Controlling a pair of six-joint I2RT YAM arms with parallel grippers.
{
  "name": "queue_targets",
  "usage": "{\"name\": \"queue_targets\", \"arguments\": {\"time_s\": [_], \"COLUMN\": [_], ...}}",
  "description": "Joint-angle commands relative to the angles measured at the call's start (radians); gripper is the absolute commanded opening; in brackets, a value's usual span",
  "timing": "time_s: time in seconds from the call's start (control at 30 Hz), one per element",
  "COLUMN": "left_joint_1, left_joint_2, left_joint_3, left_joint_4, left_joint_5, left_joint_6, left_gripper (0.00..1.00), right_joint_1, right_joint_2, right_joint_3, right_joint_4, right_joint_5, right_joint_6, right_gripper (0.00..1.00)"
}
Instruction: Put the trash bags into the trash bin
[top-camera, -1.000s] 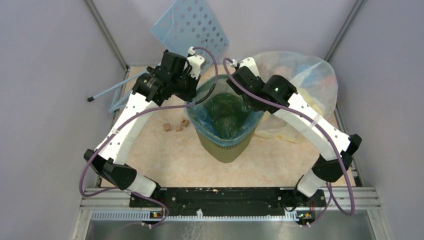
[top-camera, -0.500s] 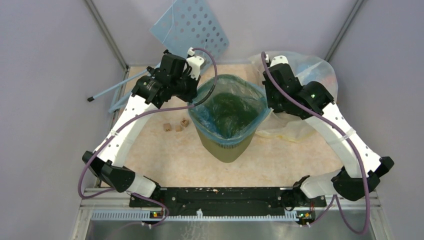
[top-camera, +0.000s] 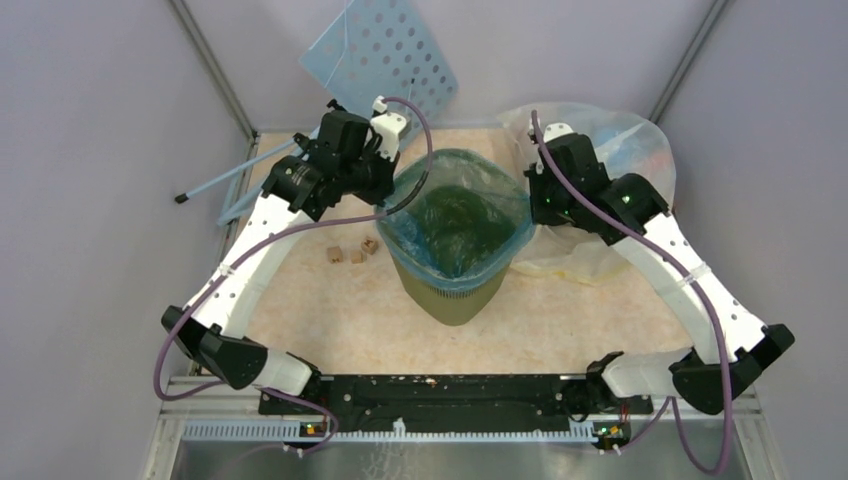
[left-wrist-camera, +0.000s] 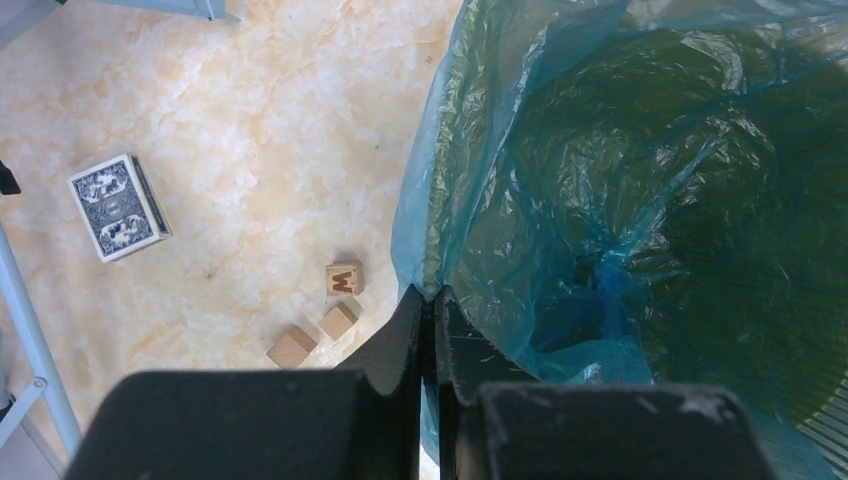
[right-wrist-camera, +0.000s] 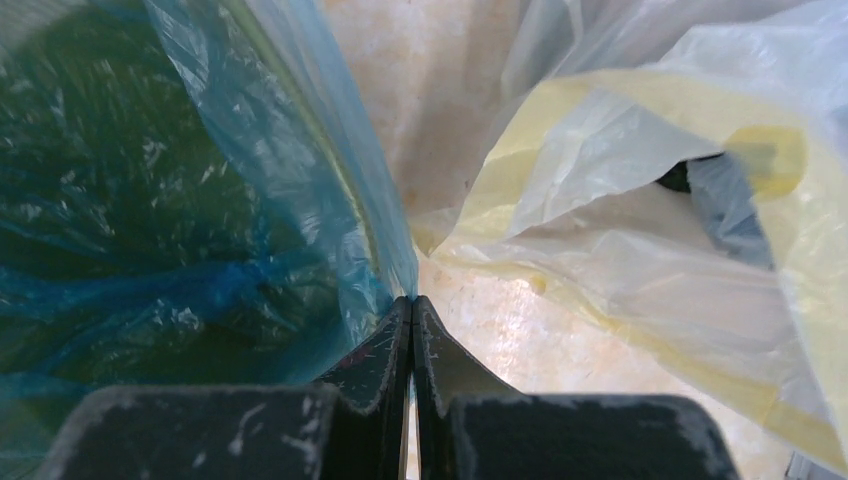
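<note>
The olive-green trash bin (top-camera: 450, 300) stands mid-table. The light-blue trash bag (top-camera: 455, 215) lies inside it, its edge folded over the rim. My left gripper (top-camera: 385, 197) is at the bin's left rim, shut on the bag's edge; the left wrist view shows its tips (left-wrist-camera: 430, 293) pinching the blue film (left-wrist-camera: 600, 150). My right gripper (top-camera: 530, 205) is at the right rim, shut on the bag's edge; the right wrist view shows its tips (right-wrist-camera: 411, 300) pinching the film (right-wrist-camera: 200, 200).
A large clear yellowish bag (top-camera: 610, 150) of colourful items sits just right of the bin, close to my right gripper (right-wrist-camera: 650, 220). Three wooden cubes (left-wrist-camera: 343, 278) and a card deck (left-wrist-camera: 120, 207) lie left of the bin. A perforated blue panel (top-camera: 385, 50) leans at the back.
My right gripper moved a little at the bin's right rim, pulling the bag's edge with it. The bag mouth is wider. The left gripper barely moved.
</note>
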Motion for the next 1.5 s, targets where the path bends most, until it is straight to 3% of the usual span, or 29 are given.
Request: {"name": "queue_targets", "arguments": {"time_s": [0.0, 0.1, 0.27, 0.4, 0.73, 1.13, 1.33, 1.47], "left_joint_1": [0.004, 0.005, 0.006, 0.006, 0.011, 0.015, 0.014, 0.014], "left_joint_2": [-0.017, -0.021, -0.020, -0.020, 0.010, 0.016, -0.020, -0.034], "left_joint_3": [-0.052, -0.076, -0.111, -0.120, -0.093, -0.081, -0.113, -0.121], "left_joint_4": [0.008, 0.026, 0.048, 0.060, 0.097, 0.225, 0.272, 0.305], "left_joint_5": [-0.014, 0.001, 0.002, -0.027, -0.138, -0.176, -0.197, -0.214], "left_joint_6": [-0.011, -0.025, -0.044, -0.058, -0.097, -0.119, -0.099, -0.072], "left_gripper": [0.00, 0.00, 0.00, 0.00, 0.01, 0.00, 0.02, 0.06], "right_joint_1": [-0.015, -0.022, -0.026, -0.049, -0.141, -0.164, -0.170, -0.170], "right_joint_2": [-0.093, -0.147, -0.225, -0.270, -0.328, -0.347, -0.380, -0.449], "right_joint_3": [-0.122, -0.228, -0.408, -0.490, -0.502, -0.542, -0.535, -0.571], "right_joint_4": [0.102, 0.179, 0.350, 0.417, 0.411, 0.473, 0.428, 0.493], "right_joint_5": [-0.089, -0.137, -0.231, -0.210, -0.199, -0.464, -0.445, -0.509], "right_joint_6": [0.039, 0.080, 0.161, 0.201, 0.137, 0.215, 0.203, 0.144], "right_gripper": [0.00, 0.03, 0.21, 0.25, 0.30, 0.30, 0.31, 0.38]}}
